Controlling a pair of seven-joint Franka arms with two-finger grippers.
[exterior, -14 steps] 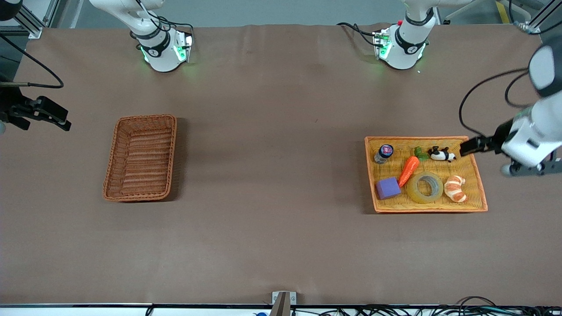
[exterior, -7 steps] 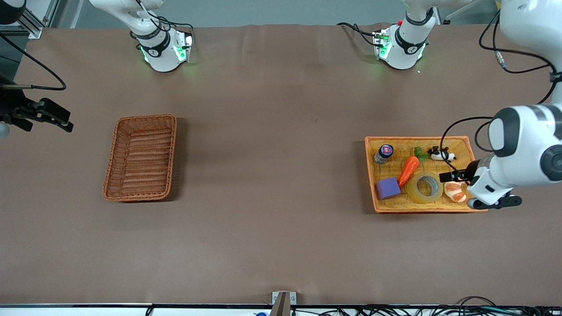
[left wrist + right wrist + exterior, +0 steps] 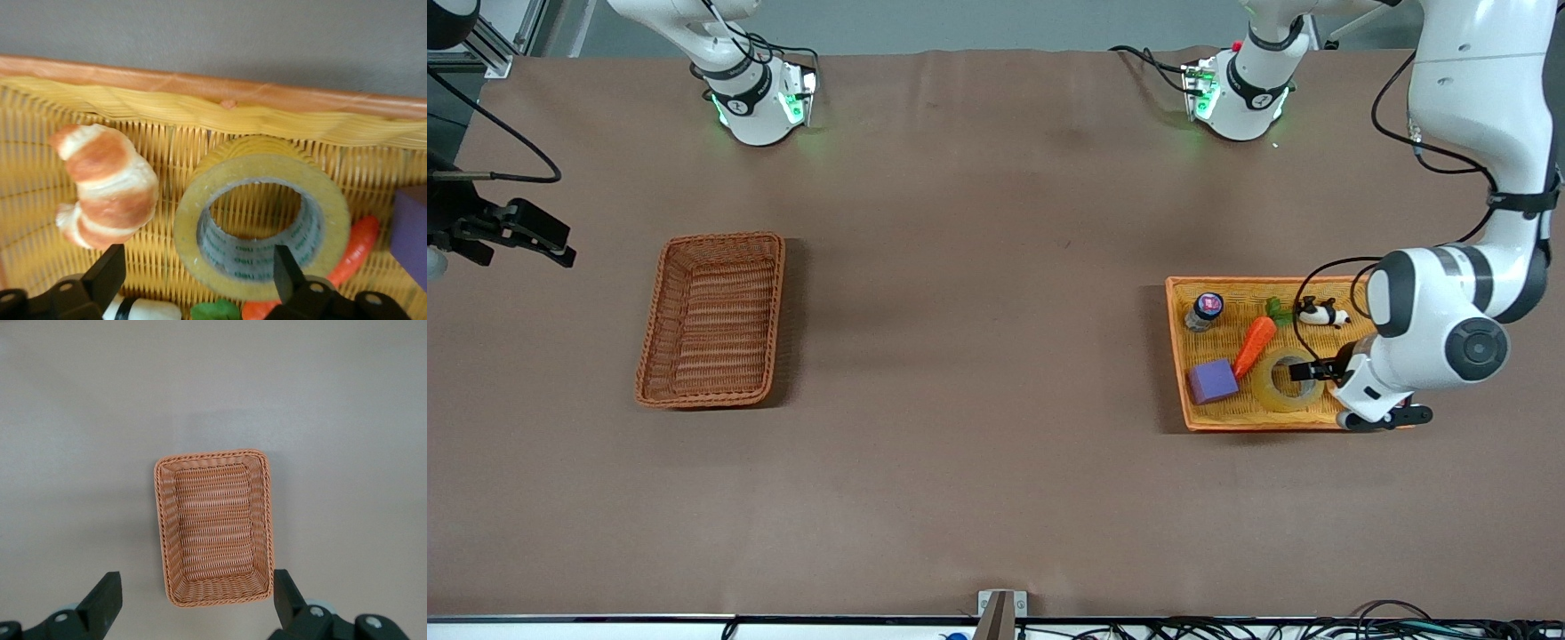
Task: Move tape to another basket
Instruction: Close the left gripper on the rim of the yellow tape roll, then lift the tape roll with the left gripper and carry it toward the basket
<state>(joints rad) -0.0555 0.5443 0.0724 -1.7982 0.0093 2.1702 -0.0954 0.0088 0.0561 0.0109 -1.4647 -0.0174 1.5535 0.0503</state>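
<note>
Looking at the tray (image 3: pixel 1316 421), I see the tape (image 3: pixel 1288 380) lying flat in it, between the purple block (image 3: pixel 1213 380) and the croissant (image 3: pixel 107 183), with the carrot (image 3: pixel 1255 346) touching or almost touching its rim. I have the left gripper (image 3: pixel 1307 370) over the tape, and its fingers are spread wide. In the left wrist view one fingertip (image 3: pixel 107 273) sits on the croissant's side of the roll and the other over the roll's wall near the carrot. I think this spread is chosen so one finger can go into the hole and the other outside the wall, because the ring lies flat and its whole width may be too much for the fingers.

The croissant is just beside the tape, so I judge a finger may push it when I go down.

The basket (image 3: pixel 713 318) stands well apart, toward the right arm's end of the table, and nothing is in it. The right gripper (image 3: pixel 193 603) waits high over the table beside this basket, also spread open and holding nothing. A small bottle (image 3: pixel 1204 311) and a panda toy (image 3: pixel 1320 312) rest in the tray farther from the front camera than the tape, out of my way.
</note>
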